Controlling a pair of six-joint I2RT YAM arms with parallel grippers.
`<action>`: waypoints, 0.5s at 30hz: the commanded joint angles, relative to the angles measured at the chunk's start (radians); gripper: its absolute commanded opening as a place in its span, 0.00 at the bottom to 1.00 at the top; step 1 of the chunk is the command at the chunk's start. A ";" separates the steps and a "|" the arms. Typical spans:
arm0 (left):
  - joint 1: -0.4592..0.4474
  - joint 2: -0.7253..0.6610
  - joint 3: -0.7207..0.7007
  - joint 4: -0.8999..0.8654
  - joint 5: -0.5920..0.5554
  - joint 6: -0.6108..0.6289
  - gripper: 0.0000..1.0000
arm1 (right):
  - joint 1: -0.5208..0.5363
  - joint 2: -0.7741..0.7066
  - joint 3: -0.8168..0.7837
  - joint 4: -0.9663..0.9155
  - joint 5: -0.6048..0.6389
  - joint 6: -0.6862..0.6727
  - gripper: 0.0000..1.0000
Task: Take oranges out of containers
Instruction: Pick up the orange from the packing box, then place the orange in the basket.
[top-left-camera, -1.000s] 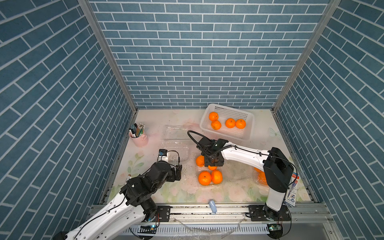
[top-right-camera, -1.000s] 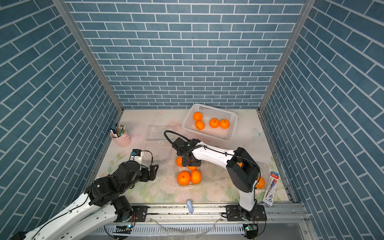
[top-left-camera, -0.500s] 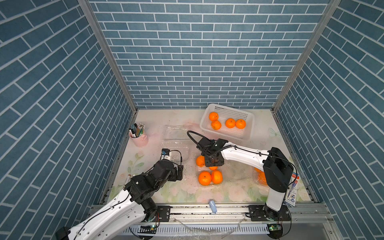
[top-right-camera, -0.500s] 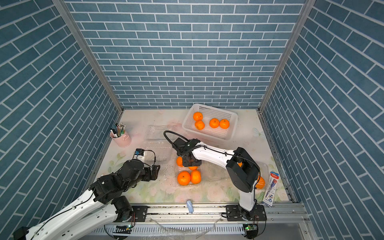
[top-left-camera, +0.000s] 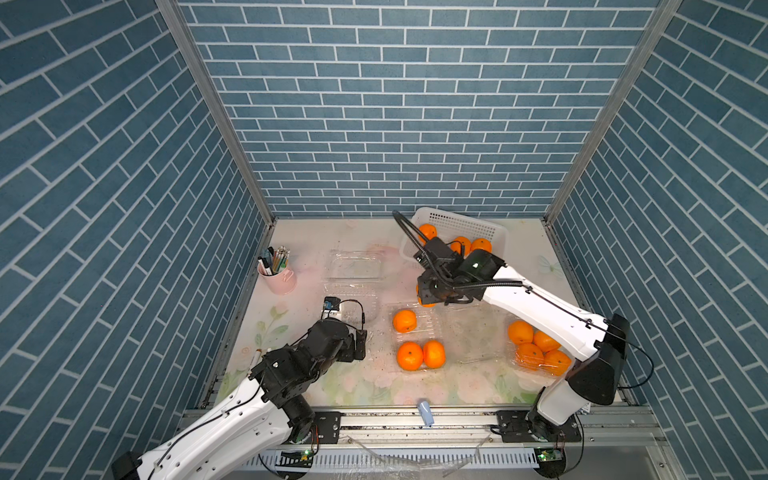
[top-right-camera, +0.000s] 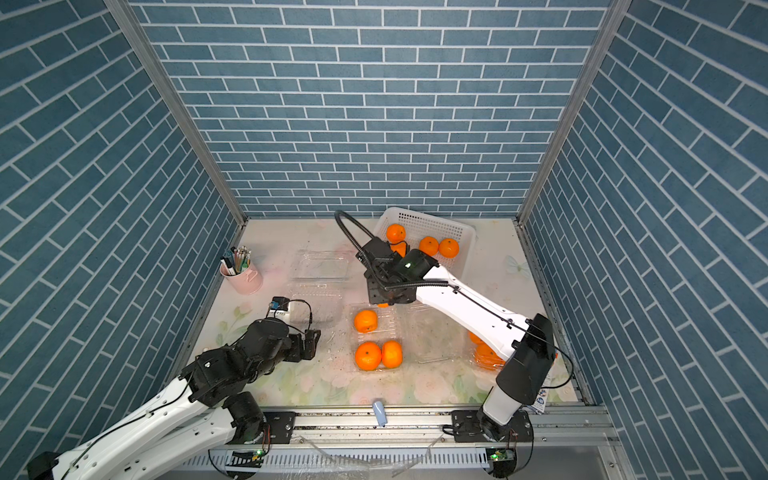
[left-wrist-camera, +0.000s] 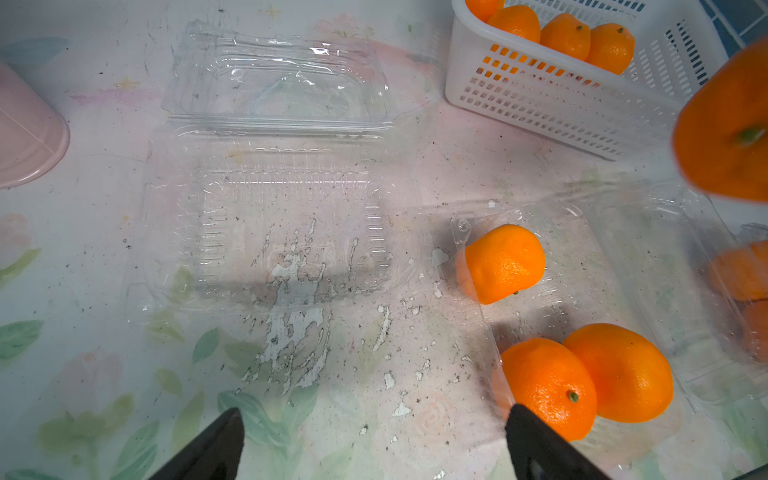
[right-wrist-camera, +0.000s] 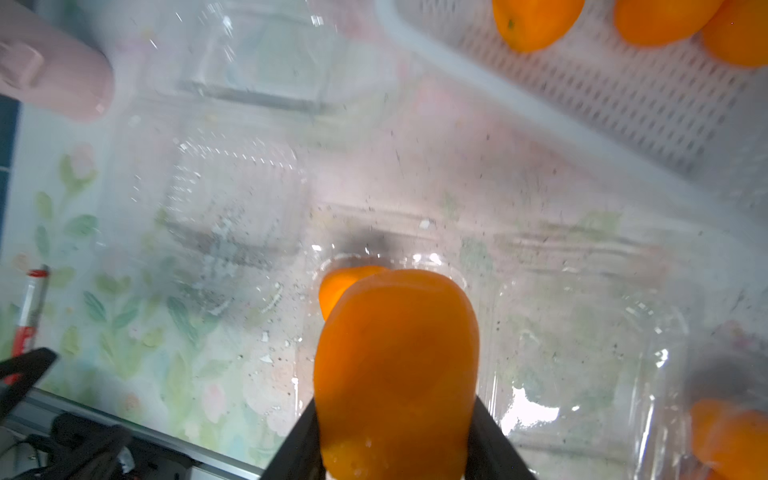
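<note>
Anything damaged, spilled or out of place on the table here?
Yes: the floral table cover is scraped and flaking by the empty clamshell, with white chips scattered toward the neighbouring clamshell holding three oranges. Nothing looks spilled.

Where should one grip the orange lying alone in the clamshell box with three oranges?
Probably across the widest middle of the lone orange, coming from straight above: the clamshell box is open, its walls are low, and space lies free beside it for the jaws.

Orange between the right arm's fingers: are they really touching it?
Touching. The right wrist view shows the orange squeezed between both black fingers of the right gripper, no gap either side.
</note>
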 joint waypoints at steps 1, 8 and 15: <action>0.004 0.031 0.034 0.024 0.001 0.013 0.99 | -0.092 -0.004 0.065 -0.065 0.047 -0.122 0.17; 0.005 0.062 0.052 0.021 0.000 0.011 0.99 | -0.299 0.086 0.159 0.034 -0.020 -0.220 0.17; 0.005 0.103 0.066 0.025 -0.008 0.013 0.99 | -0.430 0.297 0.308 0.074 -0.107 -0.278 0.15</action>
